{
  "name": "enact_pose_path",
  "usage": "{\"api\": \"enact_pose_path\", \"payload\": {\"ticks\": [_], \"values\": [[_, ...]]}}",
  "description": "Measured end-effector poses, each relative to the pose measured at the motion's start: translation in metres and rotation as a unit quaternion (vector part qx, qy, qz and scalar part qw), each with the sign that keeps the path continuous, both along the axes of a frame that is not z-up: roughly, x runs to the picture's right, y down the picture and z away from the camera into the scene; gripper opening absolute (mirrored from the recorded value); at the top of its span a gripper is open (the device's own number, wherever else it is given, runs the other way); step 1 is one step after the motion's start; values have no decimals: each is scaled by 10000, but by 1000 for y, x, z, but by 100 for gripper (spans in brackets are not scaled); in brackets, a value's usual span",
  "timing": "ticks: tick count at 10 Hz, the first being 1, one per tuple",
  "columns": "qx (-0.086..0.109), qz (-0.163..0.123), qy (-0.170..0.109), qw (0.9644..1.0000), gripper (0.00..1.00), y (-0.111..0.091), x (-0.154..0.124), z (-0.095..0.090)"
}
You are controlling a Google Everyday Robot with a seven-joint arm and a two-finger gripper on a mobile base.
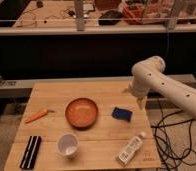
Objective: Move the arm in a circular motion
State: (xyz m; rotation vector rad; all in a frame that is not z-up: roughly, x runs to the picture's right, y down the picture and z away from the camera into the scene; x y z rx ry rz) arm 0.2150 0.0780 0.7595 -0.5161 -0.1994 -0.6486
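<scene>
Nearest, along the lower edge of the frame, a flat black-and-white striped object [30,151] lies at the lower left corner of the wooden table [98,136], with an upright white cup [68,145] just to its right. A white bottle [131,149] lies on its side near the lower right corner, its cap pointing up and to the right. Farther back, across the middle of the tabletop, an orange carrot [36,115] lies slanted at the left and a round reddish-brown bowl [82,112] sits at the centre. A small blue sponge-like block [122,113] rests to the right of the bowl, apart from it. Just beyond the block, above the table's right edge, the gripper [140,102] hangs with its fingers spread wide, aimed downward. It is open, and nothing can be made out in its grasp. The arm [163,82], cream-white and thick, enters from the right edge of the frame, rises leftward to a rounded elbow at centre right, then drops to the gripper. Black cables [172,131] loop on the floor at the right of the table. Behind the table runs a pale horizontal rail [51,82]. At the top of the frame, farthest away, stands a workbench [51,12] with cluttered items too blurred to name.
</scene>
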Motion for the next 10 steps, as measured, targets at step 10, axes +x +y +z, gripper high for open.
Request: {"api": "enact_pose_path", "payload": {"ticks": [10], "values": [[-195, -645, -620, 9958, 80, 65, -105, -53]]}}
